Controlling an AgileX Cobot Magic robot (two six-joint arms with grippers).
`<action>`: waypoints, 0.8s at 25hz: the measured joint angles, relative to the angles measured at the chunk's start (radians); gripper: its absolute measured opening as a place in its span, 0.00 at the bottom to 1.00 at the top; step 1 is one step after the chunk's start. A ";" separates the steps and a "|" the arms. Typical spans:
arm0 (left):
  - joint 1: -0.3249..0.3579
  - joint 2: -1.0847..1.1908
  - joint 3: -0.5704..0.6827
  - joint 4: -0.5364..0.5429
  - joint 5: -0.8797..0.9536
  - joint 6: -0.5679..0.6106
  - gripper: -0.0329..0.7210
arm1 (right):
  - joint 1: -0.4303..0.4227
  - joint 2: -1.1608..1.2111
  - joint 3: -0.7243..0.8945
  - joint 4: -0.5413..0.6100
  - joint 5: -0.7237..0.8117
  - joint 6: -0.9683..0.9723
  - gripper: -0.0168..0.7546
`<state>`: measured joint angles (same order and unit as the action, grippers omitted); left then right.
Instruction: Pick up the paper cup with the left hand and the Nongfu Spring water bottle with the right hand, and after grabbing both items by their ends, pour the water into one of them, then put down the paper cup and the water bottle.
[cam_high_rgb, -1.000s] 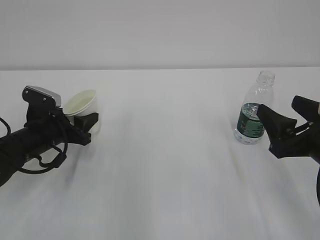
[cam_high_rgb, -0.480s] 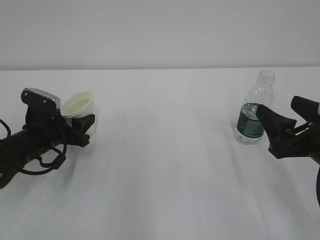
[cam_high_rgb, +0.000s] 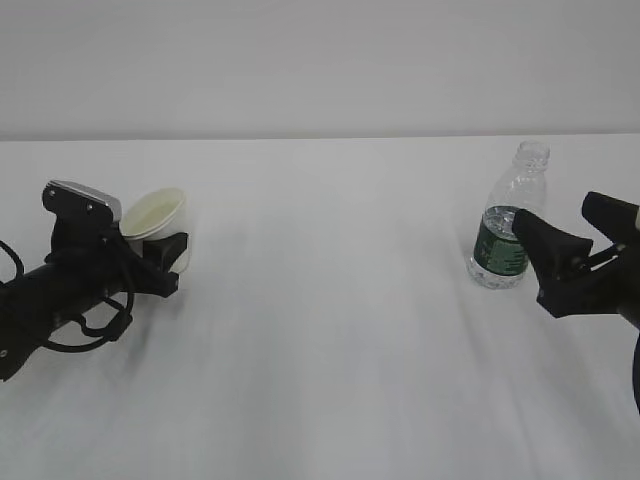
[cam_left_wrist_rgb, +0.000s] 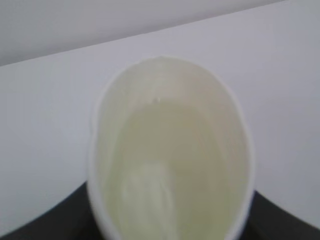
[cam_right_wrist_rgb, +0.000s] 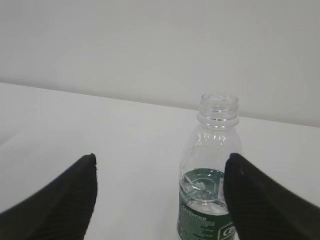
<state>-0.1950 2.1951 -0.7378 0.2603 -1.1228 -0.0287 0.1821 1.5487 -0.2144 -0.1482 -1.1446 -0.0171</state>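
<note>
Left claw (cam_high_rgb: 165, 262) clamps the thin, crushable paper cup (cam_high_rgb: 160, 222) low down; right claw (cam_high_rgb: 572, 238) gapes beside the uncapped, seemingly part-full, squashy Nongfu Spring water bottle (cam_high_rgb: 510, 220).

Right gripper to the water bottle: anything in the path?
Nothing visible. The right gripper stands open, facing the Nongfu Spring water bottle, which stands upright and uncapped just ahead, nearer the right finger; only bare table lies between.
</note>
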 joint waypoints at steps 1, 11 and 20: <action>0.000 0.009 0.000 -0.001 0.000 0.000 0.55 | 0.000 0.000 0.000 0.000 0.000 0.000 0.79; 0.000 0.021 0.000 -0.002 -0.021 0.001 0.55 | 0.000 0.000 0.000 0.000 0.000 0.004 0.79; 0.000 0.021 0.000 -0.002 -0.021 0.001 0.83 | 0.000 0.000 0.000 0.000 0.000 0.004 0.79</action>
<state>-0.1950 2.2160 -0.7378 0.2580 -1.1435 -0.0274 0.1821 1.5487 -0.2144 -0.1482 -1.1446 -0.0129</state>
